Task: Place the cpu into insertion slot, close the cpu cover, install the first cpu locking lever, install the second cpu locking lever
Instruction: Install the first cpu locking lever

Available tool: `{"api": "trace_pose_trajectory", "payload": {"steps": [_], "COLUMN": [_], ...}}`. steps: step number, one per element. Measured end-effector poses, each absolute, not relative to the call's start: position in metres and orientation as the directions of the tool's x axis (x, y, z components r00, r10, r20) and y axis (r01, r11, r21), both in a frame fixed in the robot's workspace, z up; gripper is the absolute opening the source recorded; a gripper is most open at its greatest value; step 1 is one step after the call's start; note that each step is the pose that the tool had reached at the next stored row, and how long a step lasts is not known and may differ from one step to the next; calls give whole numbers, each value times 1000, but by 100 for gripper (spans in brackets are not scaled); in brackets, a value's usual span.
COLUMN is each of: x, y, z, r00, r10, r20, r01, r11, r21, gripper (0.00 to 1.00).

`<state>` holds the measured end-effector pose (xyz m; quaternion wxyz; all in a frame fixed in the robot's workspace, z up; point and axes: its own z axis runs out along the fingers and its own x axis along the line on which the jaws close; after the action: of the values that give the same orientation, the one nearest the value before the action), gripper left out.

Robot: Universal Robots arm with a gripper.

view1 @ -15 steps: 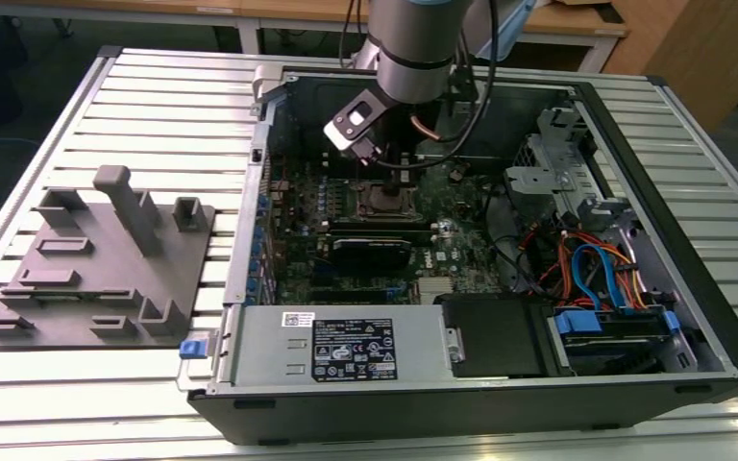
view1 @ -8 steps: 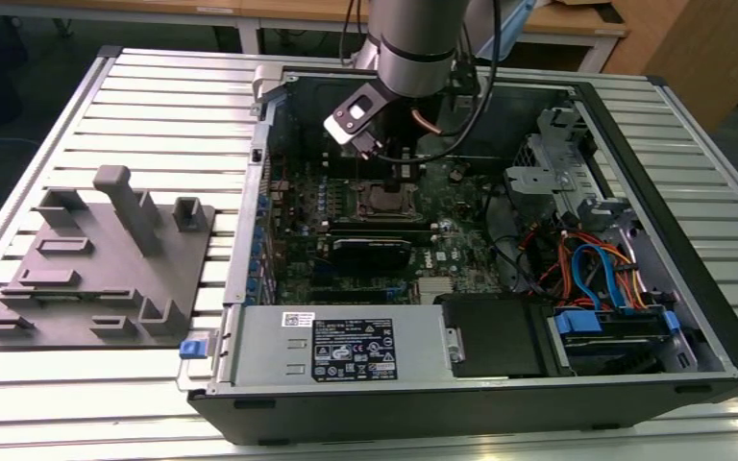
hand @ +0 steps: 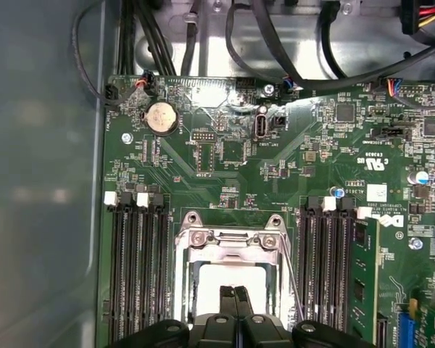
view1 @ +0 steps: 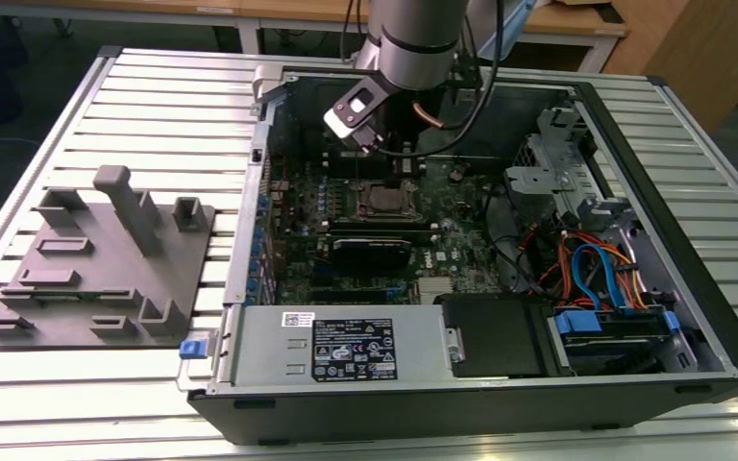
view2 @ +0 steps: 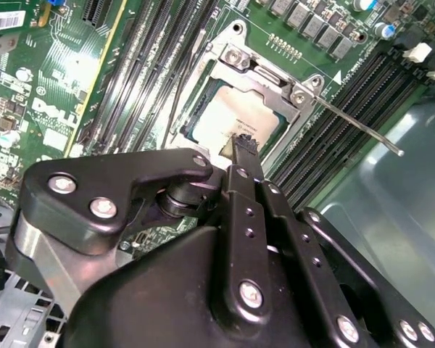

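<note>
Tool [hand: 235, 293] hangs directly above the socket [view1: 376, 199]. Its two fingers [hand: 228, 308] are pressed together with nothing between them. Shut like this they form one narrow tip, which looks better suited to pushing or hooking small metal parts than to gripping. In the second wrist view the tip sits over an edge of the chip, but contact cannot be made out.

The tabletop [view1: 151, 106] carries the open case [view1: 498, 399]. The case lies on its side so that the board [hand: 225, 159] faces up and the arm [view1: 407, 38] can reach the socket from above. A grey fixture [view1: 87, 279] stands outside the case, well apart from the socket. Memory slots [hand: 134, 275] run along both sides of the socket.

The cpu cover [hand: 228, 238] looks laid down on the socket. Its frame surrounds the chip and its cut-out leaves the metal top bare. The cpu [hand: 210, 286] sits in the socket inside that cut-out, silver face up, so placing and covering appear to be done. A thin lever [view2: 355, 127] runs out from one corner of the socket and stands clear of the board, so it seems not yet latched. With the tip poised over the socket beside this rod, the locking step seems to be the one in hand.
</note>
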<state>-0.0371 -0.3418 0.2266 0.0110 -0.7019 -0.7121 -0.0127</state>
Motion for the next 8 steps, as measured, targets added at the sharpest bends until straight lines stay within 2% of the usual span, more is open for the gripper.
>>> {"api": "trace_pose_trajectory", "payload": {"steps": [8], "x": [-37], "y": [-342], "z": [237], "r00": [-15], "r10": [999], "r20": [34], "r01": [1000], "r11": [14], "r21": [3], "gripper": [11]}}
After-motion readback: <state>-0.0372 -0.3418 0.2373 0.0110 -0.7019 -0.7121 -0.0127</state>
